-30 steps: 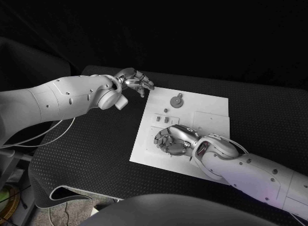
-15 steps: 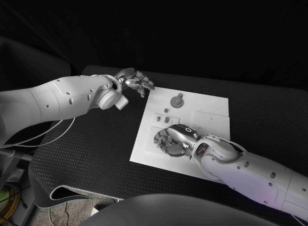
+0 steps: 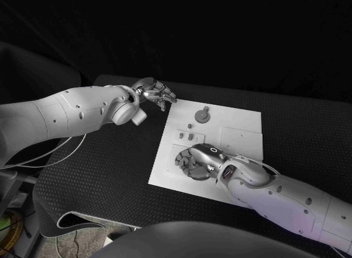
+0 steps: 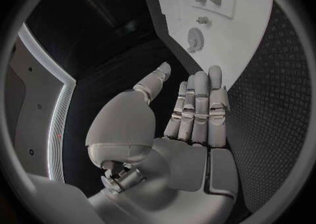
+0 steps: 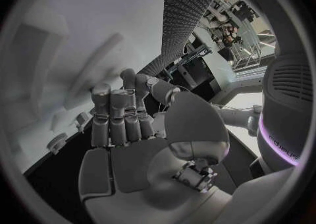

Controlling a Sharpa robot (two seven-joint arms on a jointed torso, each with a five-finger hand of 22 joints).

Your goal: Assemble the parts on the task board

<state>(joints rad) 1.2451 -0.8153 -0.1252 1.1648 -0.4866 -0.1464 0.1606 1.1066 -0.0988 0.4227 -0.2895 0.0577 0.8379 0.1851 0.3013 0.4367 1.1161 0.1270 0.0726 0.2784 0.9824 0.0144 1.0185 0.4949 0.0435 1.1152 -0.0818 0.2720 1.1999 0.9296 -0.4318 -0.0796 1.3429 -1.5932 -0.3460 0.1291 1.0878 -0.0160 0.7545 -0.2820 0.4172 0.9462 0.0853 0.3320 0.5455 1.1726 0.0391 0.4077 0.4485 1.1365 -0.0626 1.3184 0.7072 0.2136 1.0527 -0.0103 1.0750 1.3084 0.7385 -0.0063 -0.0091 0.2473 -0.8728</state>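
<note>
Beneath the curled fingers of the right hand (image 3: 195,161), seemingly lowered for a pickup though any grip cannot be told, lies the flat white task board (image 3: 245,121), small grey parts (image 3: 189,137) just beyond, while the left hand (image 3: 156,92) is held open off its far corner.

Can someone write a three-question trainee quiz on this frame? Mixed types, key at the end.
1. True or false: the left hand is holding a part.
2. Which hand is over the task board? A) left B) right C) both
3. Fill in: the round part lies near the board's ____ edge, far or near from the robot.

Key:
1. False; it hovers off the board's far left corner, fingers apart, holding nothing.
2. B; the right hand is over the board's near part.
3. Far.
</note>
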